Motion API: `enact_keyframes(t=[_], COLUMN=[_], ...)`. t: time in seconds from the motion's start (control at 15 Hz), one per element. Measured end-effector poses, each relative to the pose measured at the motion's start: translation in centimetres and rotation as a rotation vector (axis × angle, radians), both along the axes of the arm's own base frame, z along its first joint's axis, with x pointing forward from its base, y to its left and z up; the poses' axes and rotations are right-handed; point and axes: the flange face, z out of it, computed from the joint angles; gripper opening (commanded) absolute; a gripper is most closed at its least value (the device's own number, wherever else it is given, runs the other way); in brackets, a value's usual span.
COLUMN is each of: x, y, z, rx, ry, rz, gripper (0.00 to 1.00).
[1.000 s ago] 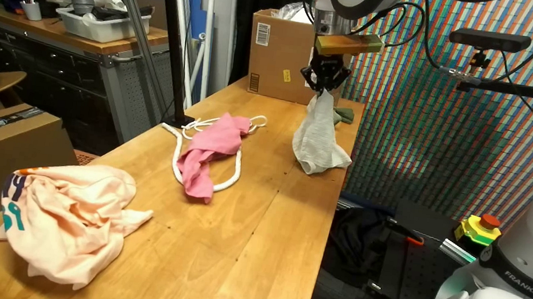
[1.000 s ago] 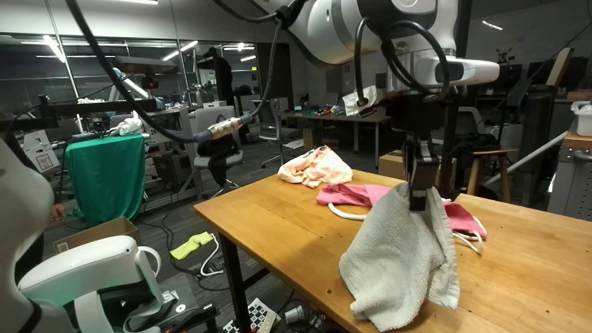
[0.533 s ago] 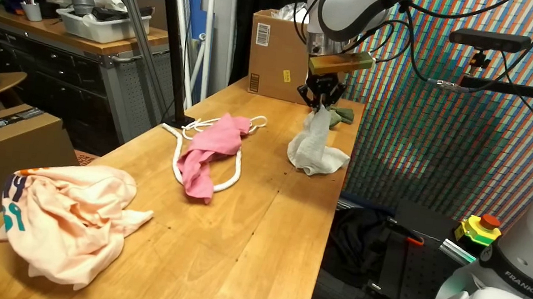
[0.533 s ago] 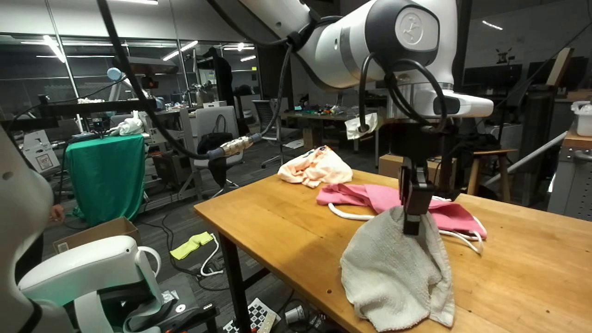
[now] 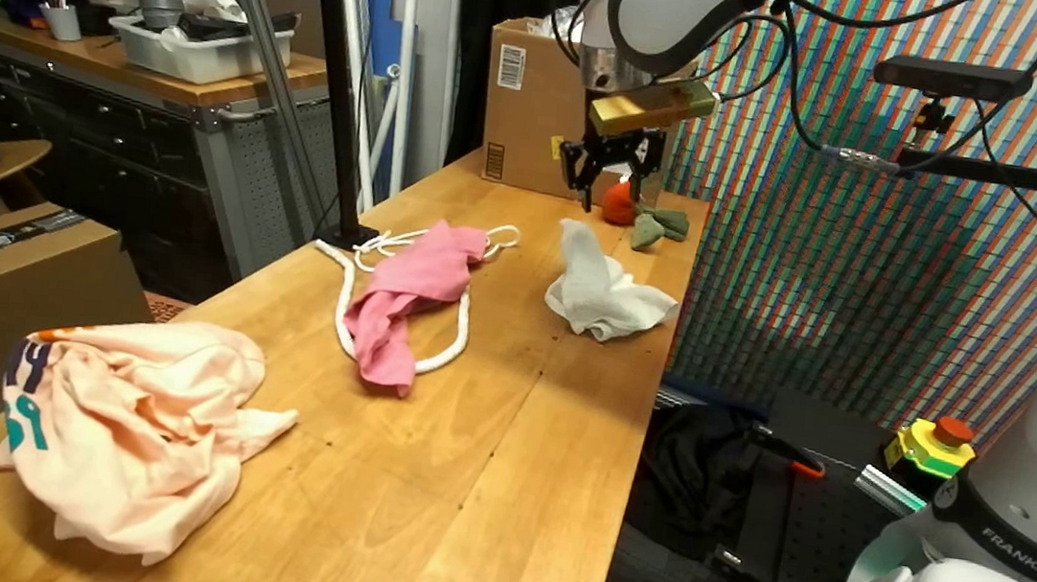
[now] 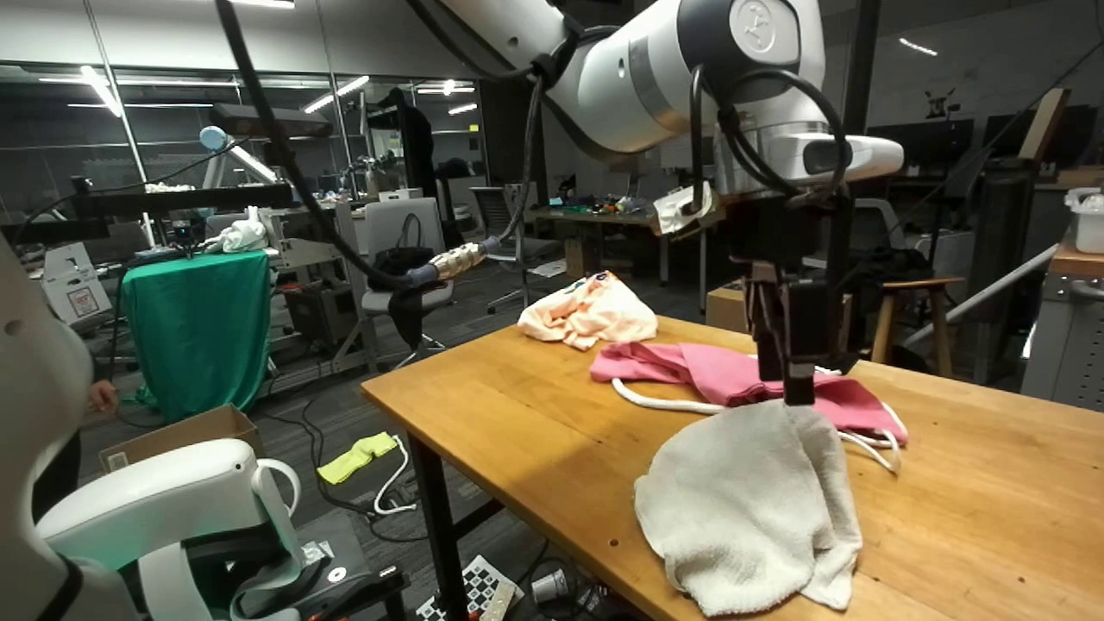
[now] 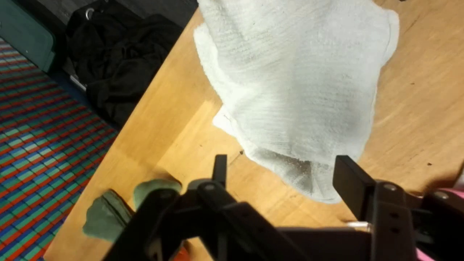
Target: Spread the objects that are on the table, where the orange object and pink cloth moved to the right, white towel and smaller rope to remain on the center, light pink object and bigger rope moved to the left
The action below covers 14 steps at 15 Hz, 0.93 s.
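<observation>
The white towel (image 5: 608,305) (image 6: 746,509) lies crumpled on the table (image 5: 496,501), one corner standing in a soft peak. My gripper (image 5: 612,202) (image 7: 281,166) is open just above that peak, its fingers (image 7: 353,181) apart with nothing held. Behind it in an exterior view, the orange object (image 5: 620,207) with green leaves (image 5: 660,229) sits near the cardboard box, partly hidden by a finger. The pink cloth (image 5: 417,290) covers part of the bigger rope (image 5: 464,324); the smaller rope (image 5: 384,241) loops out beside it. The light pink object (image 5: 136,444) is bunched at the table's opposite end.
A cardboard box (image 5: 542,110) stands on the table's end behind the gripper. A black pole (image 5: 338,79) rises at the table's long edge beside the ropes. The table's edge (image 7: 156,83) runs close to the towel in the wrist view.
My gripper came down with the white towel, then opened and let it go. The towel sank onto the table. The gripper shifted slightly away, and the orange object came into sight behind it.
</observation>
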Motion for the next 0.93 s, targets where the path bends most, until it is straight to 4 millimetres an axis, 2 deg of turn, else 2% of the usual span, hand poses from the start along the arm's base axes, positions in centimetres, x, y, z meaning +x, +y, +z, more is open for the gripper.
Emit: enact_keyframes(t=[0.27, 0.47, 0.73, 0.93], x=[2.7, 4.8, 7.1, 8.6], y=[5.1, 8.7, 11.5, 13.1], z=[3.1, 4.5, 5.0, 4.6], rx=[-0.062, -0.064, -0.059, -0.044], ry=[-0.059, -0.081, -0.064, -0.028], rz=[0.155, 0.279, 0.459, 0.619], gripper=[1.0, 1.0, 1.0, 1.0])
